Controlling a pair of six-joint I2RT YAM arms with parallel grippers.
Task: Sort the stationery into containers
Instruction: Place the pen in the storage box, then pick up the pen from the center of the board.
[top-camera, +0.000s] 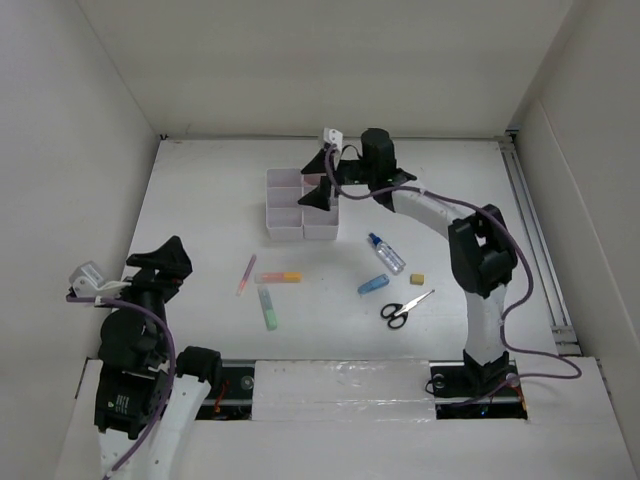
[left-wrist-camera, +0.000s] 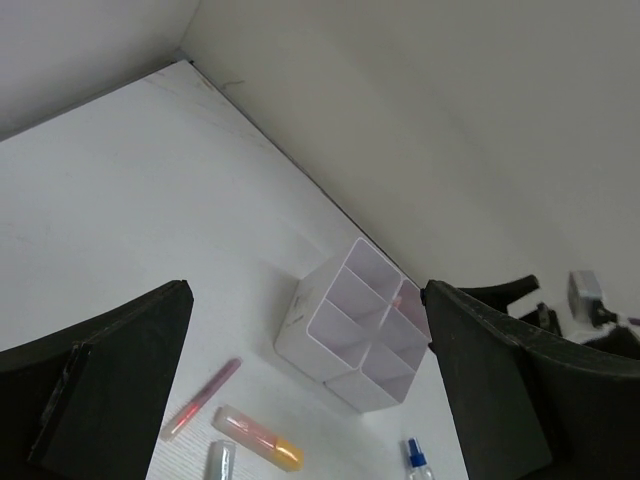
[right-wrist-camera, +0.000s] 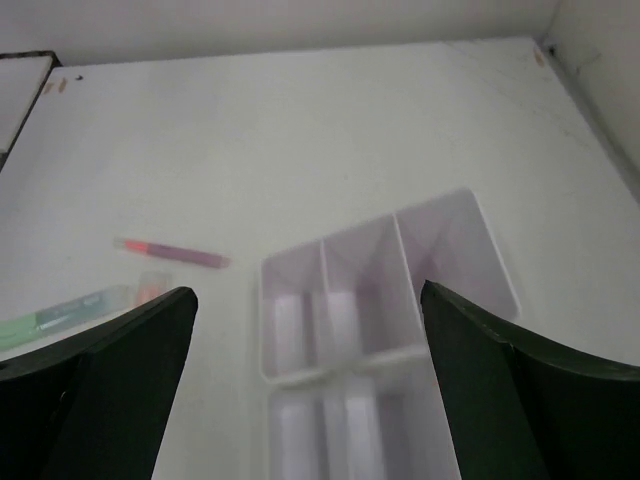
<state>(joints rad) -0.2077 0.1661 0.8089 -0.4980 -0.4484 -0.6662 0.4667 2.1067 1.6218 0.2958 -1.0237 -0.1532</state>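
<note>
Left gripper (top-camera: 160, 262) held over near-left part of table (top-camera: 200, 200), fingers spread wide, nothing gripped. Right gripper (top-camera: 322, 178) poised over white organiser trays (top-camera: 285, 232), jaws parted wide, empty. Trays set side by side toward back of table. Pink pen (top-camera: 246, 274), orange-yellow highlighter (top-camera: 278, 277) and green highlighter (top-camera: 268, 308) laid loose in front of trays. Blue-capped bottle (top-camera: 386, 253), blue highlighter (top-camera: 373, 285), tan eraser (top-camera: 418, 277) and black-handled scissors (top-camera: 405, 309) scattered further right.

Trays (top-camera: 300, 205) at rear, pen (top-camera: 246, 274) before them leftward, bottle (top-camera: 386, 253), eraser (top-camera: 418, 277) and scissors (top-camera: 405, 309) before them rightward
</note>
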